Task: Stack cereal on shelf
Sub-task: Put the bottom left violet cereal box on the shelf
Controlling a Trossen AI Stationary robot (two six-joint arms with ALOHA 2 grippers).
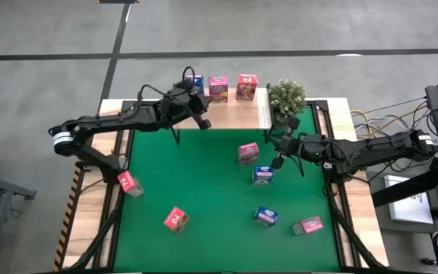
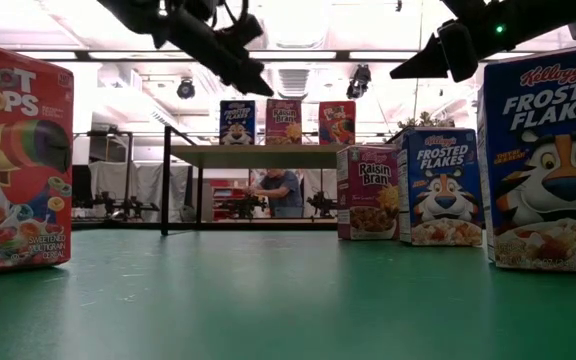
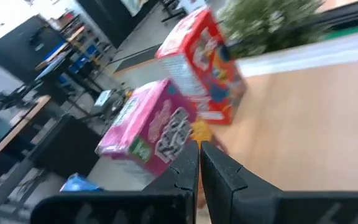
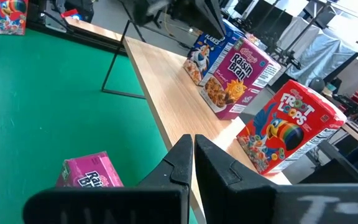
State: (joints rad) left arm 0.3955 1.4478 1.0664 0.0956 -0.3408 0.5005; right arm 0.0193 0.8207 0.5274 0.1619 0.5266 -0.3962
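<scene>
The shelf (image 1: 234, 114), a light wooden board on black legs, stands at the mat's far edge. Three cereal boxes stand upright on it: blue (image 1: 195, 82), pink (image 1: 218, 88) and red (image 1: 246, 86). Several more cereal boxes lie or stand on the green mat, among them a pink one (image 1: 248, 153) and a blue one (image 1: 262, 175). My left gripper (image 1: 202, 118) hovers shut above the shelf's front edge, near the pink box (image 3: 148, 127), with nothing in it. My right gripper (image 1: 272, 139) hangs shut and empty above the mat's right side, by the shelf's right end.
A potted plant (image 1: 287, 97) stands right of the shelf. Further boxes lie on the mat: two red (image 1: 129, 183), one blue (image 1: 265, 216) and one pink (image 1: 308, 225). Black rails run along the mat's left and right sides. A person (image 2: 280, 192) shows far behind the table.
</scene>
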